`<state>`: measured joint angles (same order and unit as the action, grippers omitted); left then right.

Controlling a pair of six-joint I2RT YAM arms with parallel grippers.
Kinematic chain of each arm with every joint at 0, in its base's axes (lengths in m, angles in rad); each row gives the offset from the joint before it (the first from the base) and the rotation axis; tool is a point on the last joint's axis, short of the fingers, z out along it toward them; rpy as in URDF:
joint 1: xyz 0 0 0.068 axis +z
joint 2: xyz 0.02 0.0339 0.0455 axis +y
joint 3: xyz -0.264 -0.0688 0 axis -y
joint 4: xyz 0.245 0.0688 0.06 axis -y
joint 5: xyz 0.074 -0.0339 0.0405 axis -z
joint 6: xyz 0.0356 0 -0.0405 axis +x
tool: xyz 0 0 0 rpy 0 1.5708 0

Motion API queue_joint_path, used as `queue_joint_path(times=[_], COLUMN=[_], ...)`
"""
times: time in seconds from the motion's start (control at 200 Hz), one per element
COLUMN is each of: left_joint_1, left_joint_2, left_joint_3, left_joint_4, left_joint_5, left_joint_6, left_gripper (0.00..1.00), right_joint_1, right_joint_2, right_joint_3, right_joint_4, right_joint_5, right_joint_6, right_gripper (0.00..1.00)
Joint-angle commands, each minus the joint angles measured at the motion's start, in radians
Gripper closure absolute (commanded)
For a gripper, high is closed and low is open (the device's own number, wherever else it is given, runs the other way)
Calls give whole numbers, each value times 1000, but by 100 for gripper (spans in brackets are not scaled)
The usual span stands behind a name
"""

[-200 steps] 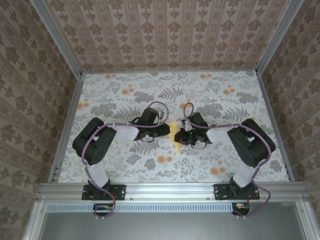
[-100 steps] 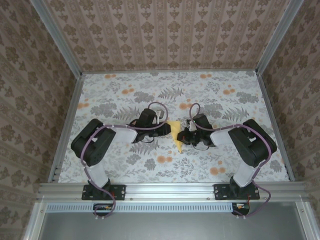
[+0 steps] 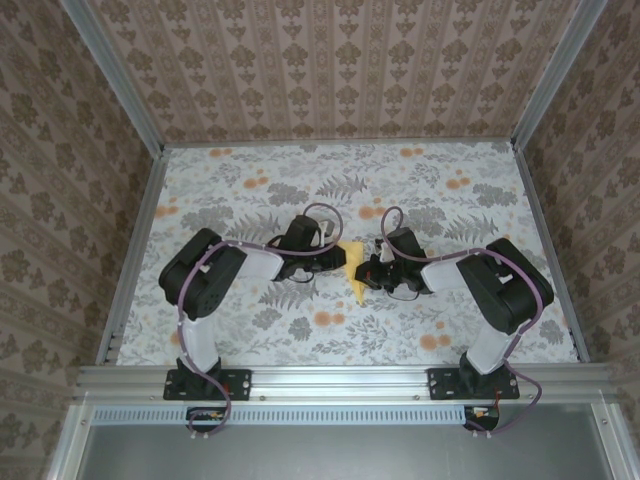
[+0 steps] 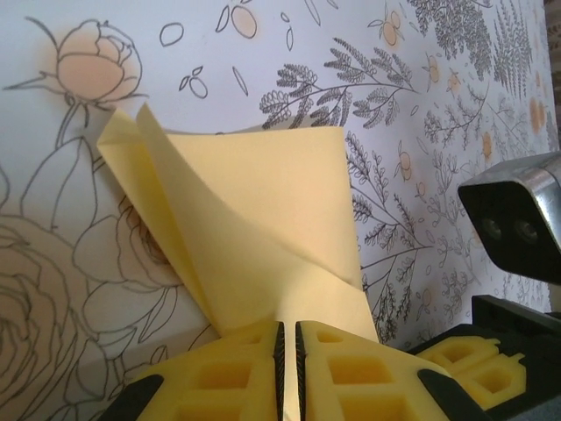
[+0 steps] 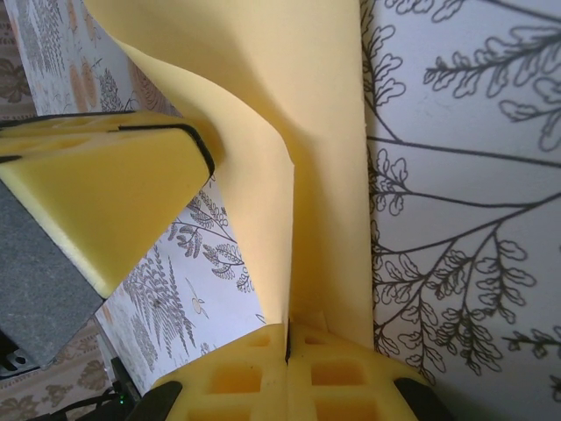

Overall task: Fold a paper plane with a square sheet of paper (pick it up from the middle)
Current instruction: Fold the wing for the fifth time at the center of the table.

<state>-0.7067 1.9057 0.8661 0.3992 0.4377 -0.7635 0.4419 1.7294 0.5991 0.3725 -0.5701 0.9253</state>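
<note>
1. Top view: the paper (image 3: 352, 271), already partly folded, sits near the middle of the bench (image 3: 250, 175). It lies between the left gripper (image 3: 336, 263) and the right gripper (image 3: 366, 274), which meet nose to nose over it. Printed orange blotches on the bench lie near. I see nothing loose in the way, only the two arms crowding each other.
2. Left wrist view: the left gripper's jaws are slightly apart, closing over one edge of the paper. The sheet bows away from them in a loose fold with a pointed flap at its far corner. It looks thin, light and limp — likely to crease wherever it is squeezed. It is best held lightly, at an edge or along an existing crease. The right gripper sits just beside it.
3. Right wrist view: the right gripper's jaws are clamped on the paper, which curls up out of them. The left gripper's pad is close against that curl — pulling apart could tear the sheet.
</note>
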Motion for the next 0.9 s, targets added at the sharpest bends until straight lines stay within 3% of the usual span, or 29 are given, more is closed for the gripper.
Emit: queue_joint_path(times=[0.0,0.3,0.76,0.895], left_joint_1=[-11,-52,-54,-54], left_joint_2=[29,66,76,76], left_joint_3=[40,135,100,96], left_joint_4=[-70,-414,-429,-419], left_joint_5=[-7,-134,-160,-159], left_joint_6=[15,42,-14,-21], left_gripper=[85,88,89,89], right_joint_1=[-9,-9,-7,-7], right_joint_2=[35,-17,-60,-27], right_joint_3=[-17,-3,-97,-83], right_joint_4=[-39,-82,-133,-177], right_joint_5=[13,-58,-116,-106], right_joint_6=[9,-5,9,-25], right_gripper=[98,86,86,96])
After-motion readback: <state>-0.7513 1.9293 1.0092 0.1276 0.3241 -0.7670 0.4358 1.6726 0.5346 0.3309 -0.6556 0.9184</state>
